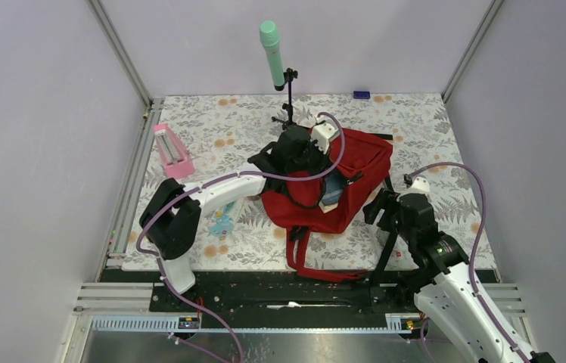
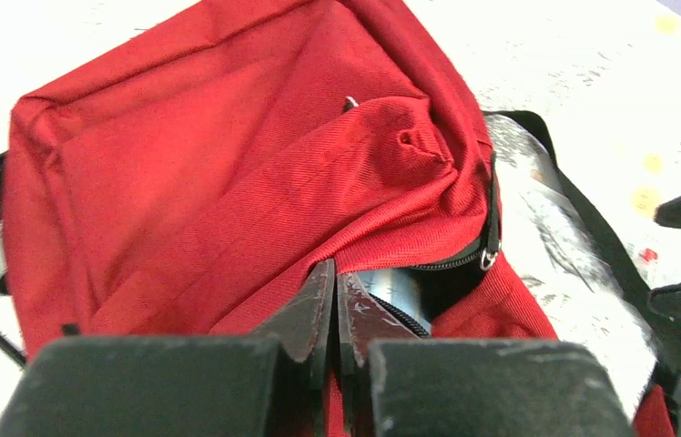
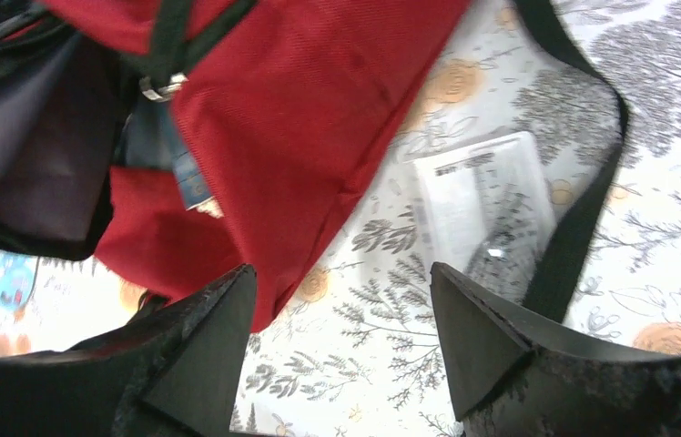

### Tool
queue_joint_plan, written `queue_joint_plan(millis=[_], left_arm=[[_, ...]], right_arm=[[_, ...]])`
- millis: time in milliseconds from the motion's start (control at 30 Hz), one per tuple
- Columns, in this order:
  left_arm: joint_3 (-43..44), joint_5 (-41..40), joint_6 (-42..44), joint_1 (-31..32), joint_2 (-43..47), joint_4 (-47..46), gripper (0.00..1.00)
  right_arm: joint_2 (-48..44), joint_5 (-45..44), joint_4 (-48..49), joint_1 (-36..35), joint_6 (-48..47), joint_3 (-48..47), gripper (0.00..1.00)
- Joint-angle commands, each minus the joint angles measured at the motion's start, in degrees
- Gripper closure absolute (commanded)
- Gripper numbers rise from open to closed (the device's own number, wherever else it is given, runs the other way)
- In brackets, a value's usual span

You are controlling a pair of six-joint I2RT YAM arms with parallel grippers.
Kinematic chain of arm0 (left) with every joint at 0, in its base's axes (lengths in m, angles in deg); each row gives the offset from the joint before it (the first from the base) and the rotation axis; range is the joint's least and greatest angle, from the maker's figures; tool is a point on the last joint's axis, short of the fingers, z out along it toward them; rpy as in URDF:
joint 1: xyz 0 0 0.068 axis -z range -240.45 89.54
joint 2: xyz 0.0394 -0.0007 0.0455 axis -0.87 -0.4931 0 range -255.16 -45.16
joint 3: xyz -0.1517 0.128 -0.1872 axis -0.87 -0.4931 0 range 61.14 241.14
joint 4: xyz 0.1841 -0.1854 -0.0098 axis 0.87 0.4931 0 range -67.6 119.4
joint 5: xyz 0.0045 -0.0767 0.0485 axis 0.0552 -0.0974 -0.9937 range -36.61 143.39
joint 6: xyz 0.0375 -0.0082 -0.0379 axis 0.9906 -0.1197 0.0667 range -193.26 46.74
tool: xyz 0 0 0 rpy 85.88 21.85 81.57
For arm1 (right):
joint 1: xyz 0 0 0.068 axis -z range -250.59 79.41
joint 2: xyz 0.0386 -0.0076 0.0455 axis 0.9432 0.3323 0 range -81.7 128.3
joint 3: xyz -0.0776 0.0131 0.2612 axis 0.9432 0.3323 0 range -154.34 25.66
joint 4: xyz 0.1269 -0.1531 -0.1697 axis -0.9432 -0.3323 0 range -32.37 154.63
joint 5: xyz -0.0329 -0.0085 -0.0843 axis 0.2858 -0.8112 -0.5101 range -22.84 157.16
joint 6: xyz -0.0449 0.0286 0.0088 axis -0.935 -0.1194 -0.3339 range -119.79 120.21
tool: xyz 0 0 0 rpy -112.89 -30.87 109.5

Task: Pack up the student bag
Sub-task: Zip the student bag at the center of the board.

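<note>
- The student bag (image 1: 359, 159) is lying at the middle of the floral-covered table (image 1: 431, 128), with its red shoulder straps (image 1: 306, 257) trailing toward the near edge.
- Its main opening is gaping on the near side. A blue item (image 1: 332, 190) is showing inside against the dark lining.
- The left gripper (image 2: 334, 305) is sitting over the bag at the lip of that opening, with its fingers pressed together. I cannot tell whether any fabric is caught between them.
- A zipper pull (image 2: 487, 259) is hanging just right of those fingertips.
- The right gripper (image 3: 341, 278) is hovering just beside the bag's near right corner, fingers spread and holding nothing.
- A clear flat packet (image 3: 481, 196) is lying on the table below it, with a black strap (image 3: 583, 228) running along its edge.
- A pink object (image 1: 172, 151) is lying well to the left.
- A green-capped cylinder (image 1: 272, 49) is standing on a stand behind the bag.
</note>
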Motion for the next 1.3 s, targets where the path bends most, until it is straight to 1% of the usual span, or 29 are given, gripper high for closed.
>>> queue_joint_plan(millis=[0,67,133,200,267,333,400,467,533,633,667,800,867,1033,1167,1267], left_arm=[[3.0,6.7,1.0,0.0,-0.6,-1.7,1.0],[3.4,7.4,0.9,-0.1,-0.8,-1.4,0.98],[4.0,9.3,0.9,-0.3,-1.2,-0.7,0.97],[4.7,11.8,0.4,-0.5,-2.0,0.1,0.93],[5.1,13.7,0.0,-0.7,-2.6,0.4,0.93],[4.6,15.1,-0.3,-0.7,-3.0,-0.2,0.93],[4.2,15.2,-0.5,-0.7,-3.1,-0.6,0.93],[3.9,15.4,-0.5,-0.7,-3.3,-0.8,0.94],[3.4,15.4,-0.3,-0.7,-3.2,-0.9,0.93],[2.7,15.7,-0.5,-0.7,-3.0,-1.7,0.93],[2.3,16.1,-0.7,-0.7,-3.1,-2.2,0.93],[1.6,17.5,-1.8,-0.7,-3.7,-3.4,0.93],[1.3,17.7,-2.2,-0.7,-4.0,-3.5,0.93],[0.1,17.5,-2.6,-0.7,-3.7,-4.8,0.93],[-0.6,17.5,-3.2,-0.7,-3.5,-6.1,0.94],[-0.8,17.4,-3.6,-0.7,-3.4,-6.5,0.94]], right_arm=[[1.1,12.0,4.7,0.0,-8.4,-2.3,0.23],[3.7,14.7,5.7,-1.3,-10.3,-3.7,0.23],[5.6,12.6,6.9,-5.3,-11.9,-4.7,0.24],[7.5,4.7,7.6,-10.6,-12.3,-5.9,0.24],[9.3,-5.8,6.8,-13.7,-9.8,-7.3,0.25],[10.7,-15.0,5.9,-13.8,-6.6,-8.3,0.22],[12.2,-18.3,7.1,-13.8,-6.3,-8.9,0.18],[13.9,-18.5,8.0,-13.7,-6.6,-10.1,0.15],[16.4,-17.8,7.5,-13.1,-7.7,-12.0,0.16],[20.9,-13.7,6.3,-9.0,-8.7,-14.7,0.24],[22.0,-9.8,6.4,-7.0,-8.7,-15.0,0.27],[24.0,-0.4,10.1,-0.1,-8.6,-14.3,0.37],[24.2,2.4,11.8,1.0,-8.2,-13.9,0.41],[26.1,5.1,14.0,2.5,-5.9,-13.4,0.46],[28.1,5.7,14.4,3.2,-4.4,-13.2,0.54],[28.7,4.4,13.0,3.2,-2.8,-13.1,0.54]])
